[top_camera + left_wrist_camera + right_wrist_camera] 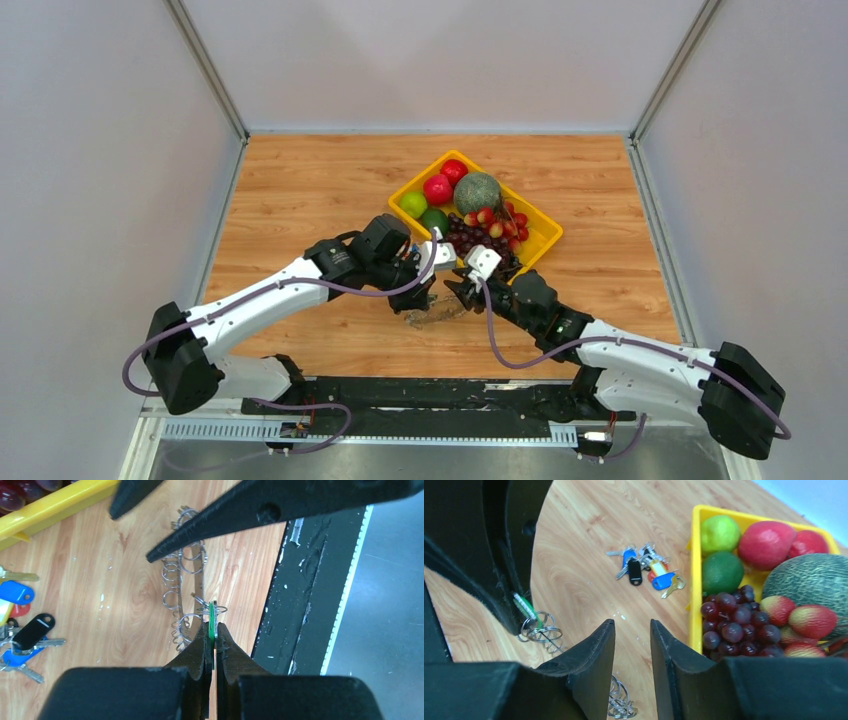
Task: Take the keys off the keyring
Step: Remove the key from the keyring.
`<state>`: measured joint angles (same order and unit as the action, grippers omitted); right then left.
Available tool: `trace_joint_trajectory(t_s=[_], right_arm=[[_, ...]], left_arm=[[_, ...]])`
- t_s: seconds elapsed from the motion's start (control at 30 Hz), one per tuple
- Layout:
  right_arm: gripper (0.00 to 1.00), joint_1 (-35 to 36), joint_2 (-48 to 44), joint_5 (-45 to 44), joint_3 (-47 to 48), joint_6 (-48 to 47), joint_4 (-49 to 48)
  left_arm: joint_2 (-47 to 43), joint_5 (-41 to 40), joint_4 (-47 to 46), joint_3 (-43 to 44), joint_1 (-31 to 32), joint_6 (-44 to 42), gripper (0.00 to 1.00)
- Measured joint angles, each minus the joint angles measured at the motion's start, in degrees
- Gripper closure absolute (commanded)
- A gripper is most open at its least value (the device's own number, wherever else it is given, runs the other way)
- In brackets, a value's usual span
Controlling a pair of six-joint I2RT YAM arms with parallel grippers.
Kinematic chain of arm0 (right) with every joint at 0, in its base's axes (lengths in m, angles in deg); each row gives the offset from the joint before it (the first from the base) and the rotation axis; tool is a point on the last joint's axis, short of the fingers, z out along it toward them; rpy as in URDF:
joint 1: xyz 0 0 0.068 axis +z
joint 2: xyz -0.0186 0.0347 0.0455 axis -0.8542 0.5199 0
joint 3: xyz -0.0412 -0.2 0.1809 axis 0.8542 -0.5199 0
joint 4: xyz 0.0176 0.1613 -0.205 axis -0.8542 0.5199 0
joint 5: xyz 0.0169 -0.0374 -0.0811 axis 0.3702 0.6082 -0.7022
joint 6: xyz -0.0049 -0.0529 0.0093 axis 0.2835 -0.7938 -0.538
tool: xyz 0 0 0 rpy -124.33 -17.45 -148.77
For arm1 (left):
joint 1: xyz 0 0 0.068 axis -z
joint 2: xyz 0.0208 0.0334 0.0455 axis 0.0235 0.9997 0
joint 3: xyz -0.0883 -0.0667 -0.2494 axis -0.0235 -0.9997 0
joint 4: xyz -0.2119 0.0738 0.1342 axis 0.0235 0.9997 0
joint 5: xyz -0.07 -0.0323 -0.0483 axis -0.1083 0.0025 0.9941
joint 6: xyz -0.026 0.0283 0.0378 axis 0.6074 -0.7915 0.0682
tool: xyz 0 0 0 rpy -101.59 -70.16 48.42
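Observation:
The keyring (432, 315) hangs from my left gripper. It is a chain of small silver wire loops linked together. My left gripper (214, 627) is shut on the keyring's small green tag (211, 620), edge-on between the pads. The tag (526, 606) and the loops (541, 630) also show in the right wrist view. My right gripper (631, 625) hovers open just above the keyring, with some of the loops showing between its fingers (596, 650). Its fingertips (160, 555) reach over the far part of the keyring.
A yellow tray (545, 235) holds a melon (477, 192), grapes (731, 625), limes and red fruit just beyond the grippers. A small bunch of coloured-head keys (644, 570) lies on the wood left of the tray. The black base rail (300, 580) runs along the near edge.

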<state>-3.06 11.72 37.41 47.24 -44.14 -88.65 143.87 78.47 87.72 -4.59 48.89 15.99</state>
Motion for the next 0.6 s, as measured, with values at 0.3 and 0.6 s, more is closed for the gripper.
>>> trace_joint_trajectory(t_s=[0.3, 0.6], right_arm=[[0.69, -0.2, 2.2, 7.5, 0.2, 4.8, 2.8], [0.71, -0.2, -2.1, 12.7, -3.0, 9.4, 2.3]], left_arm=[[-1.3, -3.5, -0.1, 0.0, 0.0, -0.9, 1.0], [-1.4, -4.5, -0.5, -0.3, 0.0, -1.6, 1.0]])
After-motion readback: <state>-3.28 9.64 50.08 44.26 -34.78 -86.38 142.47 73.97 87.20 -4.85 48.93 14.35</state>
